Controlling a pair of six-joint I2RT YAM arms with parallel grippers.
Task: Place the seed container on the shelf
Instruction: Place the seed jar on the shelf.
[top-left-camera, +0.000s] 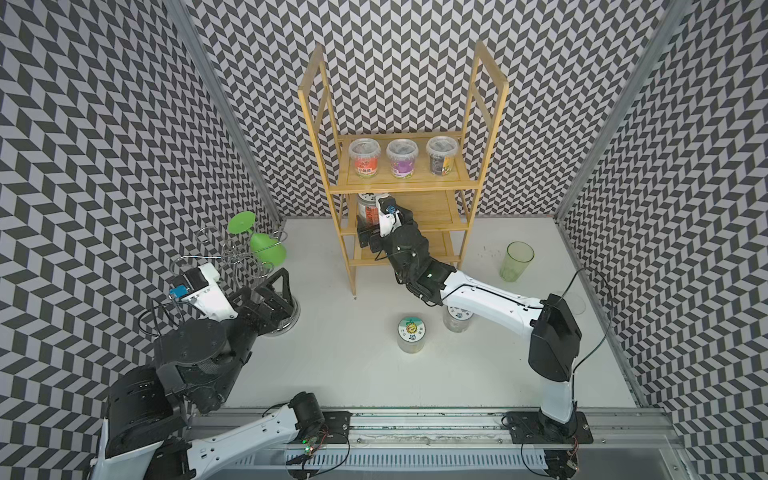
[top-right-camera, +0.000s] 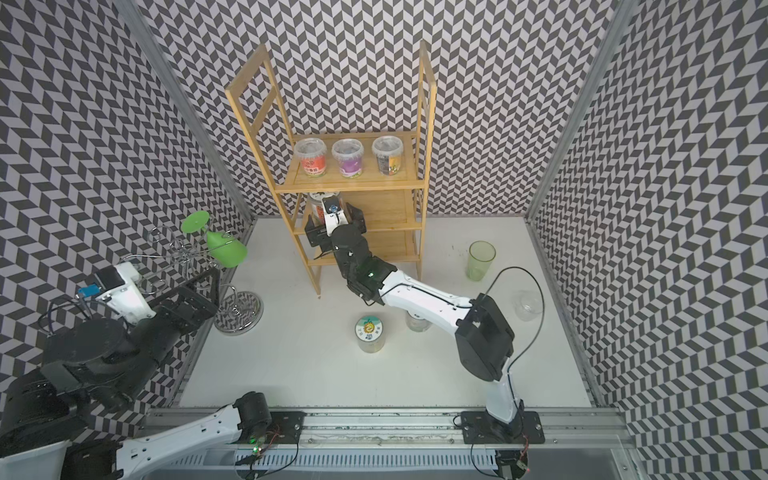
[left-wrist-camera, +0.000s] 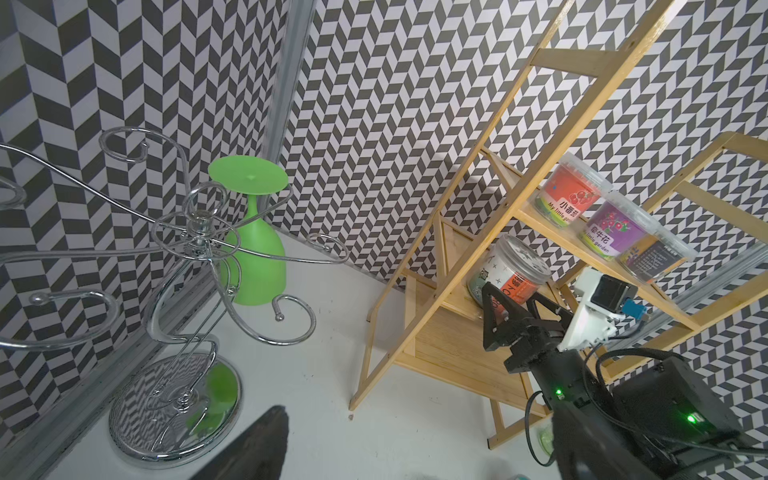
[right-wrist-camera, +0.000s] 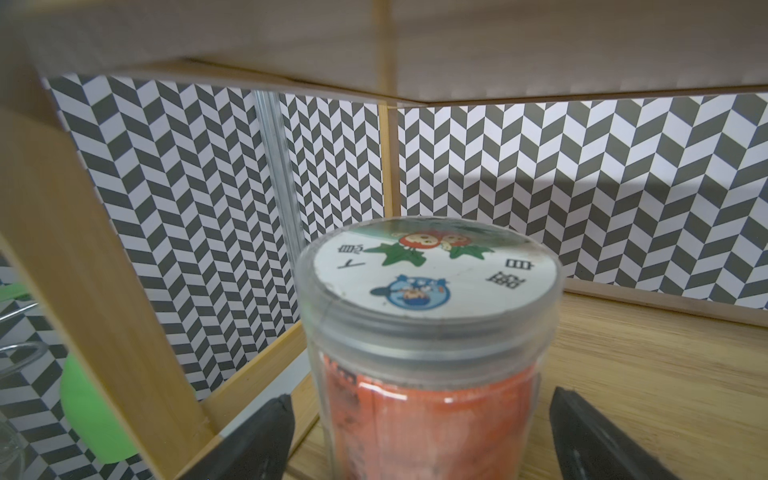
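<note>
Herringbone black-white walls, white counter (top-left-camera: 332, 332). Bamboo shelf (top-left-camera: 403, 187) centre frame. Seed container (right-wrist-camera: 428, 374): clear plastic, orange label, upright on middle board, left end, half hidden under upper board in both top views. Lid sticker: cartoon tomatoes, Chinese characters, hard to read. Right jaws apart, flanking it, narrow gaps. Left jaws wide apart, lower left.

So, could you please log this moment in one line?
right gripper: open around seed container | seed container: shelf middle tier | left gripper: open
</note>
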